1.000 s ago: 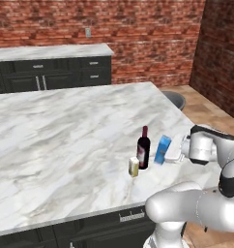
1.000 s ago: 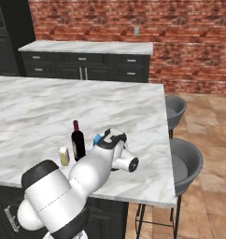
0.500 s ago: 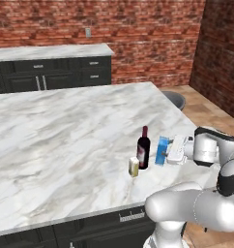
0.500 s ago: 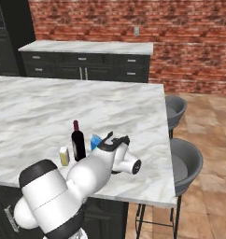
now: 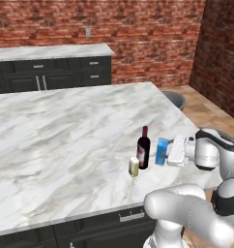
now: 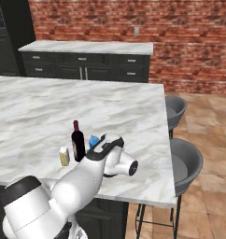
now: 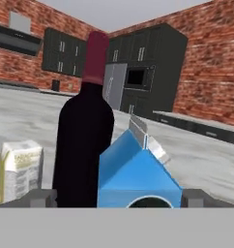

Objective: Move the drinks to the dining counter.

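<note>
your gripper (image 7: pixel 117 197) stands wide, its two tips far apart to either side of the blue carton (image 7: pixel 138 174), and neither tip can be seen pressing on it, so count the hand as released. in the left base view the gripper (image 5: pixel 171 151) sits just beside the carton (image 5: pixel 161 151), level with it, reaching in from the island's right edge. the carton stands upright on the island (image 5: pixel 61 131), with the wine bottle (image 5: pixel 143 149) close on its far side from the hand and the pale carton (image 5: pixel 134 166) just beyond the bottle, nearer the front edge. all three are grouped near the island's front right corner. the top is white marble with grey veins over dark fronts. behind it you have a narrower counter (image 5: pixel 51 52) with dark drawers against a red brick wall, and two grey stools (image 6: pixel 185 161) by the island's right side.
</note>
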Controlling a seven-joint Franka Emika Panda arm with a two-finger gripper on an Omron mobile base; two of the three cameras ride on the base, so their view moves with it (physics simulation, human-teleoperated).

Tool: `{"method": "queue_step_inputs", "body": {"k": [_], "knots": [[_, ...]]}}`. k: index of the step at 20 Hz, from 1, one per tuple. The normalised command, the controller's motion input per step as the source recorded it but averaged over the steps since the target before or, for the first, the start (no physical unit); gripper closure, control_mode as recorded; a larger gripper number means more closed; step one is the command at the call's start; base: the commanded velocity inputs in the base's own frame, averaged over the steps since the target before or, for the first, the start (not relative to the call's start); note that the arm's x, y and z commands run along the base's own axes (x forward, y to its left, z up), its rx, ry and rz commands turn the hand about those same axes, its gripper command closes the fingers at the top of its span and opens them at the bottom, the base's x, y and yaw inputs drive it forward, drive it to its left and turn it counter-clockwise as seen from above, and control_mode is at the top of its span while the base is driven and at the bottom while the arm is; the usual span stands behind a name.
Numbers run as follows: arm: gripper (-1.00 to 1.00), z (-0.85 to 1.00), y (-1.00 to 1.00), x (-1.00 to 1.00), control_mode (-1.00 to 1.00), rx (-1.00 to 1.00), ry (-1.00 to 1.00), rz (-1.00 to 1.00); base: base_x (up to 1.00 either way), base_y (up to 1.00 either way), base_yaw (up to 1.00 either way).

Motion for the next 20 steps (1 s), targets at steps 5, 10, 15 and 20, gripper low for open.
{"method": "queue_step_inputs", "body": {"k": [5,10,15,20], "knots": [[-1.0,0.79,-0.14,-0.22,-1.0,0.0,0.0,0.0,0.0,0.0,0.0],[-1.0,0.67,-0.1,-0.58,-1.0,0.0,-0.03,0.0,0.0,0.0,0.0],[-1.0,0.52,-0.17,-0.95,-1.0,0.0,-0.15,0.0,0.0,0.0,0.0],[-1.0,0.28,-0.06,-0.75,-1.0,0.0,-0.21,-0.03,0.0,0.0,0.0]]}}
